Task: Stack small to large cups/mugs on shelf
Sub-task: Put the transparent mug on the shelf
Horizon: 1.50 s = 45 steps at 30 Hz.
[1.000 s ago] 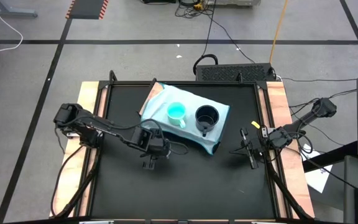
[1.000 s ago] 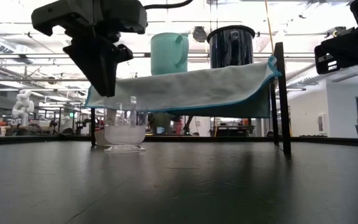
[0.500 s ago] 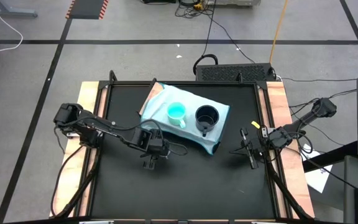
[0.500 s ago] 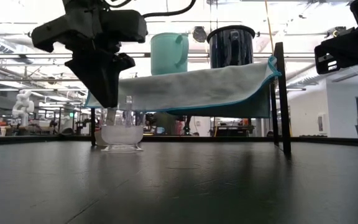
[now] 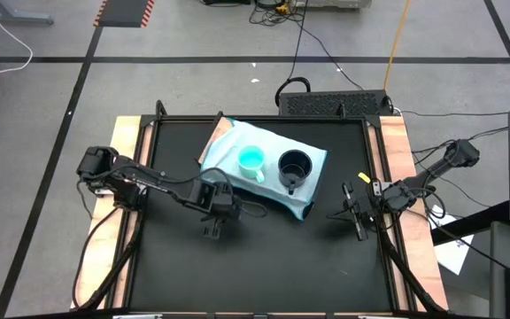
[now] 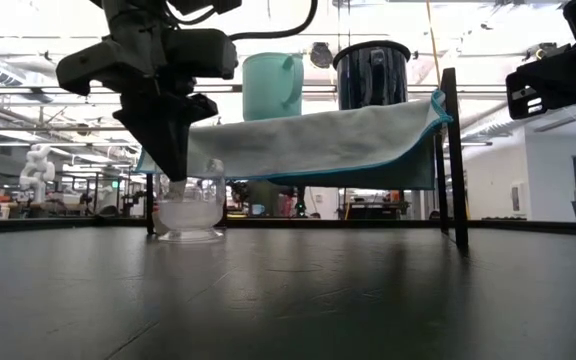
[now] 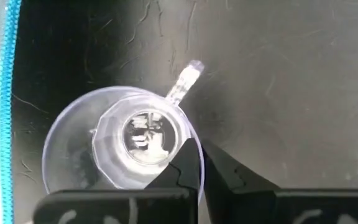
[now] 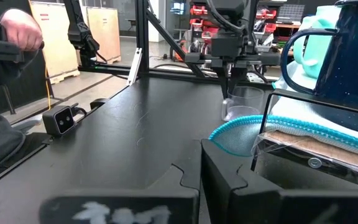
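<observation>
High view, centre of frame: the shelf [image 5: 310, 206], a raised platform draped in a light blue cloth, carries two cups side by side. The teal-inside mug [image 5: 251, 160] stands to the left and the black mug [image 5: 294, 166] to the right, both upright, near each other but apart.

Below and left of the shelf, on the black tabletop [image 5: 273, 266], my left gripper [image 5: 212, 218] points down over the clear glass cup [image 6: 189, 210]. In the low view, left of centre, the cup sits upright on the tabletop just in front of the shelf's left end, and my dark fingers [image 6: 175, 150] come down onto its rim.

Left wrist view: the cup [image 7: 126, 146] is seen from above, its small handle sticking out toward the upper middle of the frame. My two fingertips [image 7: 191, 169] sit at its rim on the lower right, the gap between them narrow. Whether the glass wall is pinched between them I cannot tell.

High view, right of centre: my right gripper [image 5: 354, 213] waits above the tabletop beside the table's right rail, well apart from the shelf. In the right wrist view its fingers [image 8: 229, 180] stand close together with nothing between them. A person's hand [image 8: 20, 29] shows at the upper left of that view, beyond the table.
</observation>
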### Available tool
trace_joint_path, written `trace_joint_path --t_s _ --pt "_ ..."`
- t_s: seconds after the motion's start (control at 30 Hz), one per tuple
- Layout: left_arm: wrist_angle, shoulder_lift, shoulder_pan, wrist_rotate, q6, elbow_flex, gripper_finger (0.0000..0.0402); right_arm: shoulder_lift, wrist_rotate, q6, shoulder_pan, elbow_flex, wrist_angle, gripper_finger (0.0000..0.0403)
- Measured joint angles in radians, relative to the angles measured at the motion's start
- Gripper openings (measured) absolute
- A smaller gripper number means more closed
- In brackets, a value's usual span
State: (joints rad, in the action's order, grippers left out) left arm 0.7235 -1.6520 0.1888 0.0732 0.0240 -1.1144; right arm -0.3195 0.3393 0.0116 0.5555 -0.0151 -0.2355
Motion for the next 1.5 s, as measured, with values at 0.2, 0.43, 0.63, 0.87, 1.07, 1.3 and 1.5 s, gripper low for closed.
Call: trace_joint_path --t_s 0.2,0.43,0.63,0.87,1.07,1.3,1.5 --pt "0.002 0.0 -0.001 -0.049 0.058 -0.002 0.0005 0.0 0.0 0.0 0.0 0.0 0.0 0.0" --pt "0.111 0.0 0.011 -0.08 0.087 -0.093 0.0003 0.0 0.0 0.0 0.0 0.0 0.0 0.0" --pt "0.289 0.001 0.028 -0.074 0.133 -0.247 0.0002 0.0 0.0 0.0 0.0 0.0 0.0 0.0" --pt "0.437 0.012 0.036 -0.043 0.247 -0.383 0.0001 0.0 0.0 0.0 0.0 0.0 0.0 0.0" --pt "0.49 0.05 0.035 0.006 0.29 -0.404 0.0001 0.0 0.0 0.002 0.0 0.0 0.001 0.0" --pt "0.502 0.115 0.034 -0.018 0.277 -0.404 0.0001 0.001 0.0 0.0 0.0 0.0 0.0 0.0" --pt "0.502 0.196 0.035 -0.034 0.262 -0.404 0.0 0.0 0.0 0.0 0.0 0.0 -0.001 0.0"
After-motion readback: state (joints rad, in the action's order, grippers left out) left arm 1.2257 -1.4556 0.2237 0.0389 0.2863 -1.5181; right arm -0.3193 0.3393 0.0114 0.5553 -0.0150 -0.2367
